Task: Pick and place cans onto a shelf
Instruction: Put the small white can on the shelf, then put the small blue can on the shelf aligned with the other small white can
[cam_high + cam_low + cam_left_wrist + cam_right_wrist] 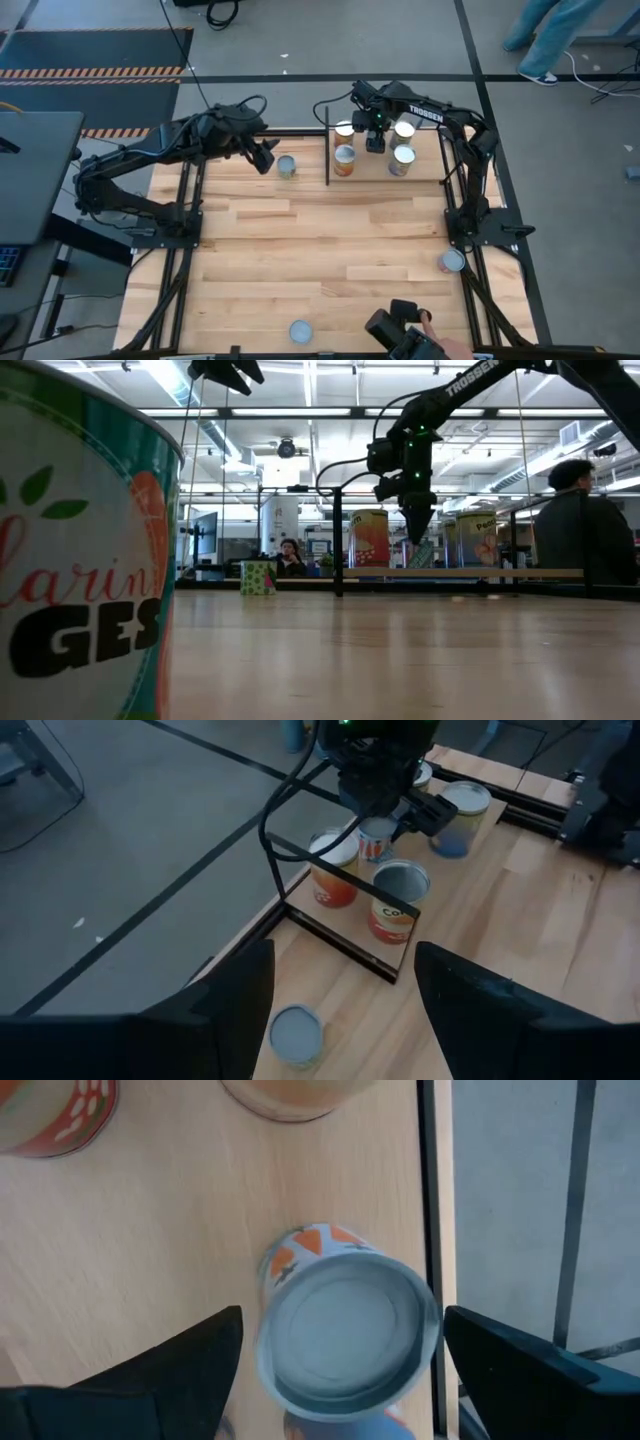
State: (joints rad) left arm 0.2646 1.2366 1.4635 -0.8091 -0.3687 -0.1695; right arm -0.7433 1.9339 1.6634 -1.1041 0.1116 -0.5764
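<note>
Right gripper [375, 146] hangs spread wide over a round tin can [345, 1330] standing free on the shelf [372, 178]'s pale board. Left gripper [266, 158] hovers open, empty, above the plank tabletop [320, 250].

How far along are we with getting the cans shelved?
Done: four cans stand on the shelf. In hand: the right claw is open around a fifth can on its board. Remaining: three cans on the table, one beside the open left claw, one by the right edge, one at the near edge.
</note>
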